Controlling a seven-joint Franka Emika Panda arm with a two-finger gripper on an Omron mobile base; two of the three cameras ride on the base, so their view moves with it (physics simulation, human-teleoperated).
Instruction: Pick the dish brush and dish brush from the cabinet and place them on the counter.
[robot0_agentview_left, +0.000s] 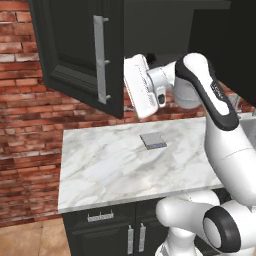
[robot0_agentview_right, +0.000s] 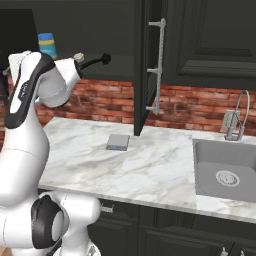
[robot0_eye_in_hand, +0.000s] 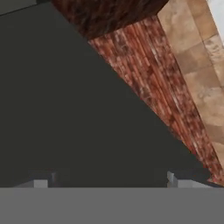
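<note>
The black cabinet (robot0_agentview_left: 75, 45) hangs over the counter (robot0_agentview_left: 110, 165) with two doors (robot0_agentview_right: 145, 65) swung open. On its dark shelf lies the black dish brush (robot0_agentview_right: 97, 60), and a small cream round head (robot0_agentview_right: 78, 57) shows beside it, just above my forearm. My white hand (robot0_agentview_left: 142, 85) is raised at shelf height next to one open door's edge, which hides the fingers. In the hand view my gripper (robot0_eye_in_hand: 109, 181) is open, tips wide apart, nothing between them, facing a dark cabinet surface with brick wall and floor beyond.
A flat grey square pad (robot0_agentview_left: 153, 140) lies mid-counter. A blue and yellow item (robot0_agentview_right: 47, 45) stands on the shelf at the left. The grey sink (robot0_agentview_right: 225, 170) and its faucet (robot0_agentview_right: 240, 112) are at the right. One door's long silver handle (robot0_agentview_left: 101, 57) juts out.
</note>
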